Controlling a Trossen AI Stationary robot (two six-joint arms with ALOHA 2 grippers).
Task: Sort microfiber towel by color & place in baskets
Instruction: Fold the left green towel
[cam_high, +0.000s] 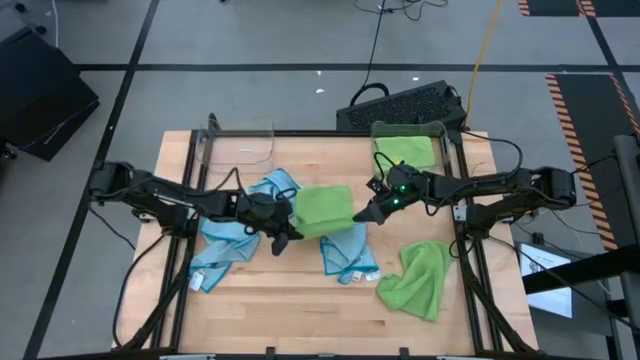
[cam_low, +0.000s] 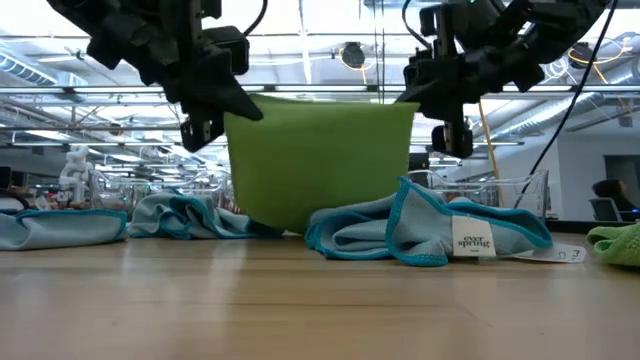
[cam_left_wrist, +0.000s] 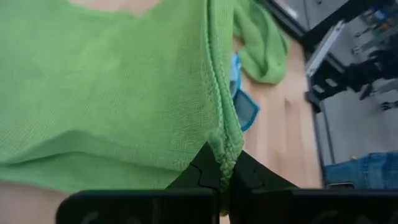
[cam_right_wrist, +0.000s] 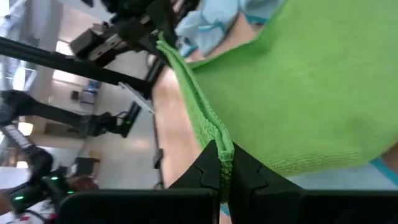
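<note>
A green towel (cam_high: 323, 210) hangs spread between my two grippers over the middle of the table. In the low view (cam_low: 315, 160) it is a flat sheet, and its lower edge runs down behind a blue towel (cam_low: 420, 230). My left gripper (cam_high: 283, 232) is shut on its left upper corner. My right gripper (cam_high: 365, 215) is shut on its right upper corner. One clear basket (cam_high: 240, 148) stands at the far left. The other (cam_high: 410, 145), at the far right, holds a green towel. My left gripper (cam_left_wrist: 225, 177) pinches the towel's hemmed corner (cam_left_wrist: 225, 149) between its two fingers, coming from the table's left. The top edge runs taut to the other gripper and the sheet hangs below it. My right gripper (cam_right_wrist: 224, 174) pinches the opposite hemmed corner (cam_right_wrist: 222, 144) between its two fingers, coming from the table's right. The hem is bunched at the fingertips. The towel hangs below, and I cannot tell whether its lower edge touches the table.
Blue towels lie crumpled at the left (cam_high: 220, 255), behind the held towel (cam_high: 275, 187) and at near centre (cam_high: 348, 258). Another green towel (cam_high: 418, 278) lies at the near right. A black case (cam_high: 405, 105) sits beyond the far edge.
</note>
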